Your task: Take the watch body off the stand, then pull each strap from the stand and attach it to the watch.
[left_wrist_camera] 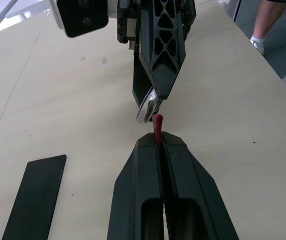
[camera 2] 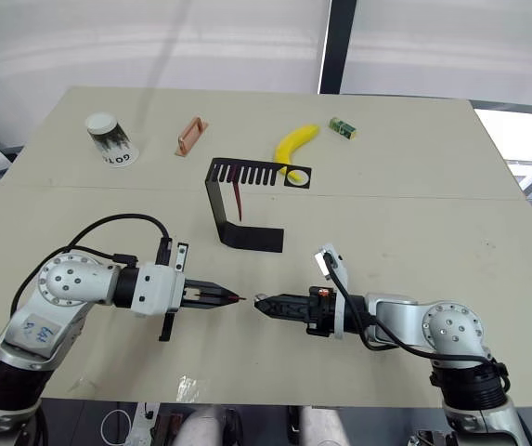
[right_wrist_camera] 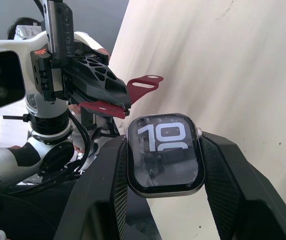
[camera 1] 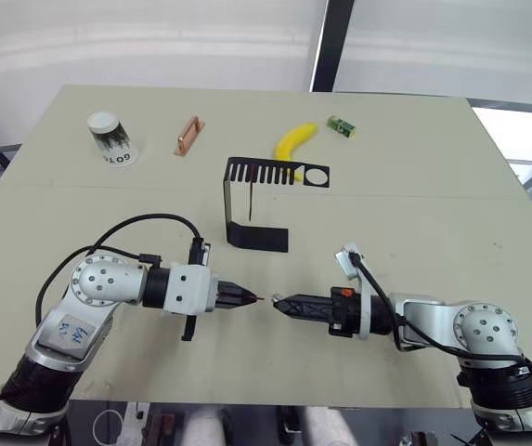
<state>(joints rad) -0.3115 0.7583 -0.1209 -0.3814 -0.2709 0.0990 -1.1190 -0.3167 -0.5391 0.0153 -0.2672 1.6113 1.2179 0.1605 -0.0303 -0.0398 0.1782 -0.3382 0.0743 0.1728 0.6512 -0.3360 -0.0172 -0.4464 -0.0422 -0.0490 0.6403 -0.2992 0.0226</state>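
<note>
Stand (camera 1: 247, 200) holds 1 strap (camera 2: 237, 197); cup (camera 1: 110, 138) upended

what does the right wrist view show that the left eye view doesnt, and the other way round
Right wrist view alone: the lit screen reading 10 on the dark rounded-square watch body, clamped in the right hand.

Left eye view alone: the black sheet-metal stand with one dark red strap hanging from it, the yellow banana and the white cup.

Both: the left hand gripping the other maroon strap, facing the right hand.

Glossy glass-faced watch body (right_wrist_camera: 165, 153), matt black metal stand (camera 1: 256, 200), matt beige table (camera 1: 451, 186)
</note>
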